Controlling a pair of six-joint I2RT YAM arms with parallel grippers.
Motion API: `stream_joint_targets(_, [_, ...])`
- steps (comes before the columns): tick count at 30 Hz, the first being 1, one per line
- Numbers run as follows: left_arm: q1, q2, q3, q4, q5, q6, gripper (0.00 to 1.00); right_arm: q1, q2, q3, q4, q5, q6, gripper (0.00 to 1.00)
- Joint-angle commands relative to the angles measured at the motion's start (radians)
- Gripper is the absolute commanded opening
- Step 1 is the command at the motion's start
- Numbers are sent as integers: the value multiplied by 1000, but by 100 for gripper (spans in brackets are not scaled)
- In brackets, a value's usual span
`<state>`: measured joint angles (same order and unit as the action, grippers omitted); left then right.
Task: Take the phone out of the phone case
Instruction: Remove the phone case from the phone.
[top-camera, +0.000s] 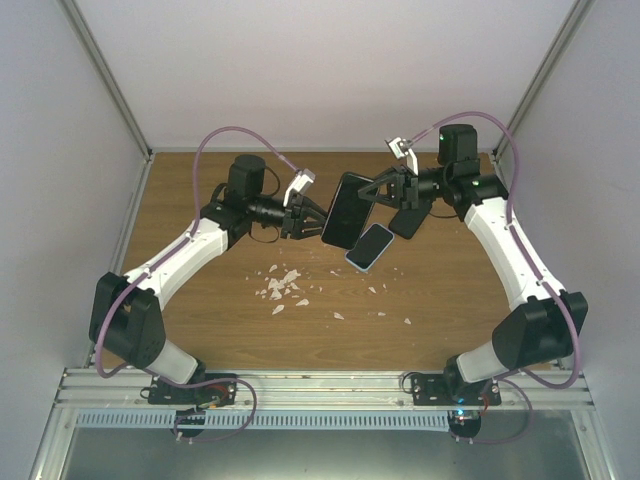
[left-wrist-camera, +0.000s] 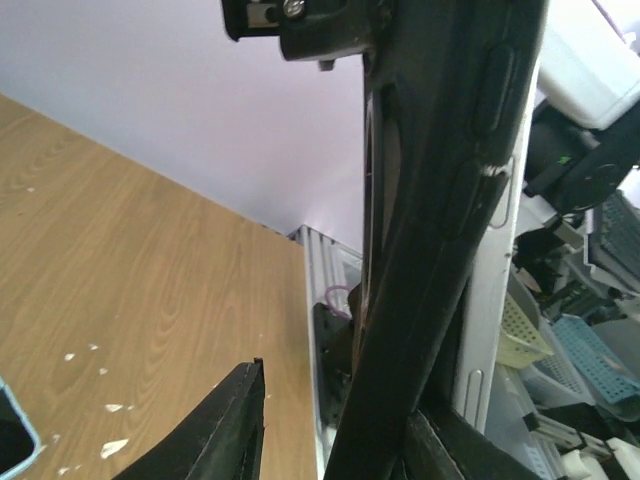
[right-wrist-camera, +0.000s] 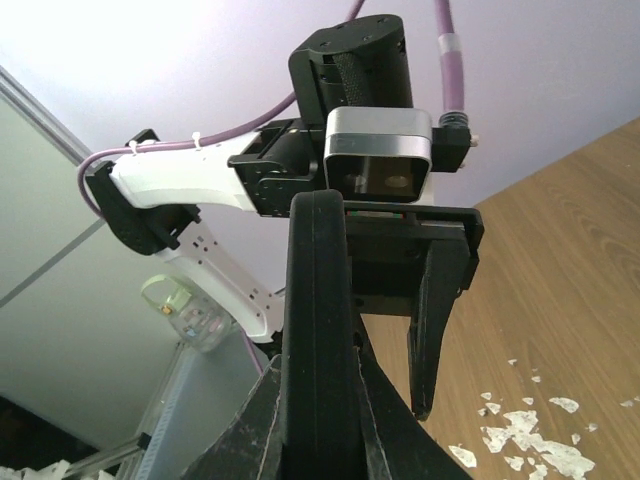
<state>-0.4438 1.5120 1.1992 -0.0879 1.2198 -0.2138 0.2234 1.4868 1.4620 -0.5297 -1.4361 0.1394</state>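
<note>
Both arms meeting over mid-table: black phone case (top-camera: 350, 208) hanging in air betw. the hands.
R hand (top-camera: 388, 195) pinching case edge, fingers tight on both faces; L hand (top-camera: 312, 222) partly open around opp. edge, one finger standing apart from it. Blue-rimmed phone (top-camera: 370, 247) lying flat on table (top-camera: 200, 320) just below case, whose inside isn't showing. White scraps (top-camera: 283, 285) lying nearby.

Looks like a robotics lab cell: white panel walls (top-camera: 330, 70), alu frame rail (top-camera: 320, 385) at near edge, wood-grain bench top (top-camera: 440, 300), plastic storage bins (left-wrist-camera: 600, 365) cluttered just outside, per left wrist cam.
</note>
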Motion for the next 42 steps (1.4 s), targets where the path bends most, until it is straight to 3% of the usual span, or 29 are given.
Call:
stream_joint_targets(1, [-25,23,52,269,34,-161,33,64,25,-13,-25,-311,20,1])
stream_joint_targets(12, [-67,22,27,340,55,-254,19,78,110,7,-13,-250,38,0])
stream_joint_targets(19, [-19,24,-82,507,43,-476,0,52,161,60,-6,-192,37,2])
stream_joint_targets(22, [0,21,-105,534,45,-516,0,30,183,83,-4,-156,38,5])
stream_joint_targets(27, [32,15,-139,563,29,-581,0,-14,221,131,-8,-72,39,24])
stream_joint_targets(32, [71,15,-173,557,2,-626,0,-68,232,183,-29,30,-1,55])
stream_joint_targets(34, [81,17,-180,544,-13,-640,0,-80,226,216,-63,95,-57,64])
stream_joint_targets(37, [98,23,-196,537,-38,-682,0,-83,205,249,-111,257,-157,71])
stream_joint_targets(42, [126,35,-196,459,-122,-750,0,-52,113,173,-65,520,-268,73])
